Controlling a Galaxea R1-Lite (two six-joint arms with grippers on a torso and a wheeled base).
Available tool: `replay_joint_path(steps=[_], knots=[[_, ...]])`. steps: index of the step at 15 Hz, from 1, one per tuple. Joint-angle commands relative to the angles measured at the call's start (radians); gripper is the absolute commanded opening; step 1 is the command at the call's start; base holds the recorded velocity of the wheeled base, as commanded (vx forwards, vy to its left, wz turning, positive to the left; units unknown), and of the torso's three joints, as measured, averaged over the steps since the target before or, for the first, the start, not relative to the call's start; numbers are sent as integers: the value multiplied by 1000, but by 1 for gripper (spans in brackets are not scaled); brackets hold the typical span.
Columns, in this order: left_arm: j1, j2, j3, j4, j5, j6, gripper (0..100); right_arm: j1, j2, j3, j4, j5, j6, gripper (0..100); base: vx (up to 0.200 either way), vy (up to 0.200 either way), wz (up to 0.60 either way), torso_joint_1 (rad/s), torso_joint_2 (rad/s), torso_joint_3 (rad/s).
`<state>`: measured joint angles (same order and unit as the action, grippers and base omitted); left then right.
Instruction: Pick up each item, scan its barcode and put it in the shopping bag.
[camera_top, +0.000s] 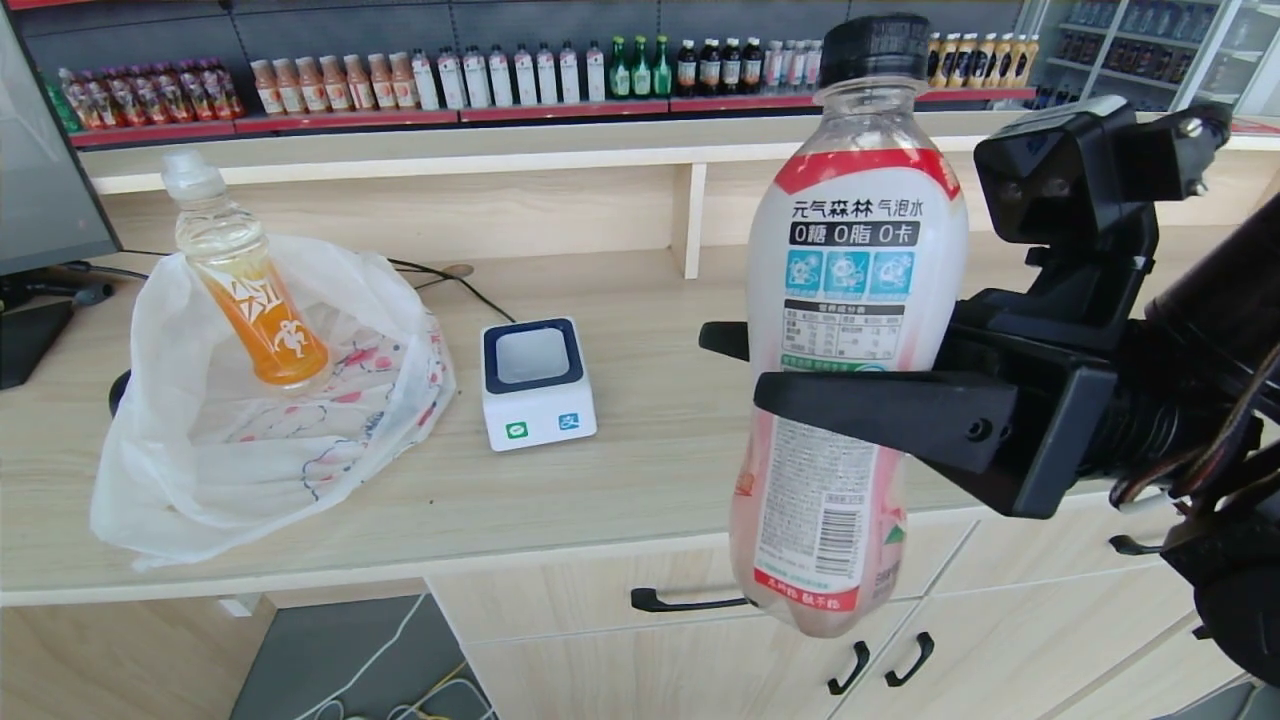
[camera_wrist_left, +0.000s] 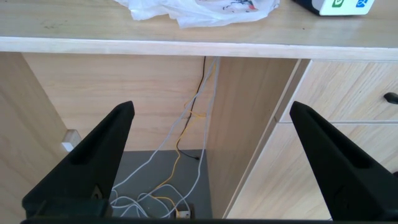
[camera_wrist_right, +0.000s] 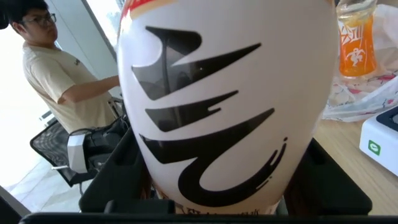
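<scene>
My right gripper (camera_top: 815, 385) is shut on a pink-and-white sparkling water bottle (camera_top: 850, 330) with a black cap, held upright and high in front of the counter, its barcode facing the head camera. The same bottle (camera_wrist_right: 224, 106) fills the right wrist view. The white scanner (camera_top: 537, 383) with a dark blue top sits on the counter to the left of the held bottle. Further left, the white shopping bag (camera_top: 260, 420) holds an orange drink bottle (camera_top: 245, 275) standing upright. My left gripper (camera_wrist_left: 208, 162) is open below the counter edge, with nothing between its fingers.
The wooden counter (camera_top: 640, 440) has drawers and black handles (camera_top: 690, 602) under its front edge. A raised shelf (camera_top: 560, 160) runs along the back. A dark monitor (camera_top: 45, 190) stands at the far left. Cables (camera_wrist_left: 180, 155) hang in the open bay under the counter.
</scene>
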<state>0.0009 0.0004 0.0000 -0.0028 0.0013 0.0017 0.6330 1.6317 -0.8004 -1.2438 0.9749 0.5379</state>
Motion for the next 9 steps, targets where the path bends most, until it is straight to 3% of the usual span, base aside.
replay_joint_path(steps=[1, 3, 9], knots=[[1, 0, 0, 1, 0, 0, 100, -26, -3, 27, -23, -4, -10, 0, 0, 0, 0, 0, 0, 0], [1, 0, 0, 0, 0, 0, 100, -67, 5, 37, -23, -68, -84, 0, 0, 0, 0, 0, 0, 0], [1, 0, 0, 0, -1, 0, 100, -72, -29, 110, -23, -377, -257, 0, 0, 0, 0, 0, 0, 0]])
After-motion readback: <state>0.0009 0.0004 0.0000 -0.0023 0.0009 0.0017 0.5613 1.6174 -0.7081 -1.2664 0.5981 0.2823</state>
